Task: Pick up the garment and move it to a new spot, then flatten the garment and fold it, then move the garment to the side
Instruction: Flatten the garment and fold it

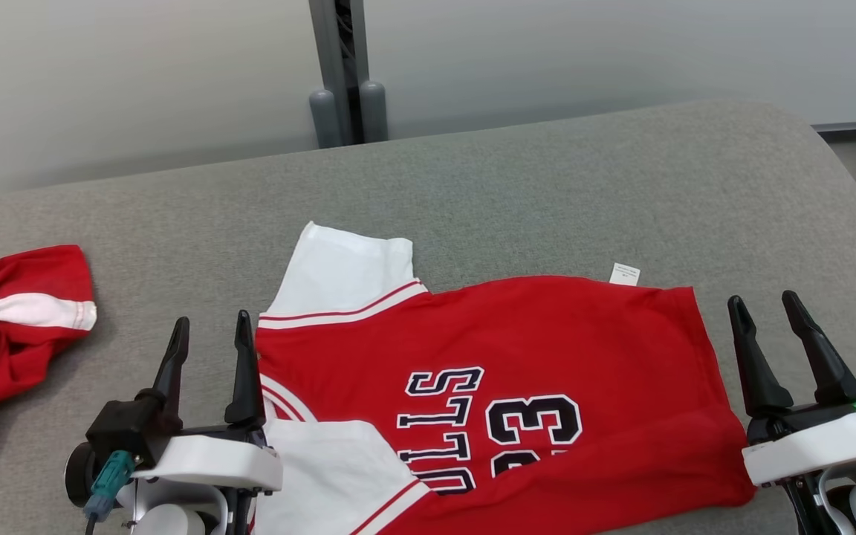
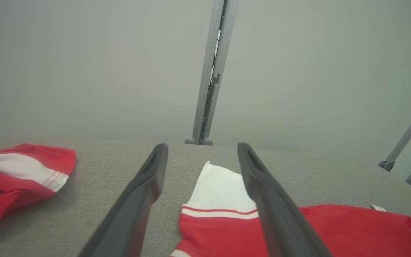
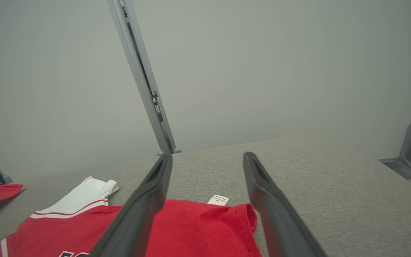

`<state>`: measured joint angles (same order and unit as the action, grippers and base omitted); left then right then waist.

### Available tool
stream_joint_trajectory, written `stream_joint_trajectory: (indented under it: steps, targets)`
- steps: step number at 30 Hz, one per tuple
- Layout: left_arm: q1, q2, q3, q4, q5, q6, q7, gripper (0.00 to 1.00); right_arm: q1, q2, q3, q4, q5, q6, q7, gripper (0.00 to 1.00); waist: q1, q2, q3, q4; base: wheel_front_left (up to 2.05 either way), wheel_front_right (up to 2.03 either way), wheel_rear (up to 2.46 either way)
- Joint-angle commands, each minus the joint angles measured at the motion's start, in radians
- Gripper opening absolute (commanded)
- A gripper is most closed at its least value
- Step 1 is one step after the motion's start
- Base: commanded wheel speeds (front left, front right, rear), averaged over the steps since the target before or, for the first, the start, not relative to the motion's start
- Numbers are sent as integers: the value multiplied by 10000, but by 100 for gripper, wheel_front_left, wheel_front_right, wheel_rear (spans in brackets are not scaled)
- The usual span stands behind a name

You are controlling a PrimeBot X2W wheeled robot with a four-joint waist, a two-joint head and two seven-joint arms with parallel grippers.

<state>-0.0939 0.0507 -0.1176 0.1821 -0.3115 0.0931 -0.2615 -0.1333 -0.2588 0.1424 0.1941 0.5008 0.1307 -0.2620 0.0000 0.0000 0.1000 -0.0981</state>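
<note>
left fingers (image 1: 246,371) and right fingers (image 1: 755,364) spread, flanking red jersey (image 1: 547,334).

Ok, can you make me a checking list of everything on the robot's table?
Surface: grey padded table with rounded far corners.
Job's things: red shirt with white sleeves, spread flat, number 23 up, white label at its far edge.
Clutter: crumpled red and white cloth at the far left.
Claws: left claw open at the shirt's collar end; right claw open past its hem; both hold nothing.
Cables: teal plug on the left claw's base.
Surroundings: plain grey wall, metal post behind the table.
</note>
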Motion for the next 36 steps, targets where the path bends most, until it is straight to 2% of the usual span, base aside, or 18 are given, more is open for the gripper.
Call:
stream_joint_trajectory:
  steps: [1,6,10,13,22,26,29,36]
  targets:
    - [-264,26,42,178,107,-55,-21,100,-36,-39,-43,-77,9,2,-60,100,0,0,151,-139,0,0,0]
    - [-1173,271,0,1470,692,181,42,100,-249,49,-52,-225,115,2,-43,100,0,0,702,-564,0,0,0]
    - [-2081,556,-58,2260,935,268,603,100,-405,106,33,-341,148,2,-42,100,0,0,1118,-841,0,0,0]
    - [-3035,893,-236,2980,1233,277,1432,100,-509,160,104,-319,209,2,-42,100,0,0,1481,-1095,0,0,0]
    - [-5627,1803,-875,4754,1875,-246,4014,100,-892,302,345,-218,385,2,-43,100,0,0,2318,-1606,0,0,0]
    - [-6408,2114,-1084,5208,2029,-537,4495,100,-1051,446,464,-175,442,2,-43,100,0,0,2603,-1806,0,0,0]
    - [-6737,2127,-1277,5392,2103,-756,4643,100,-1104,502,468,-114,460,2,-43,100,0,0,2760,-1895,0,0,0]
    - [-7186,2205,-1572,5755,2250,-832,4853,100,-1239,581,461,-17,509,2,-43,100,0,0,2973,-1983,0,0,0]
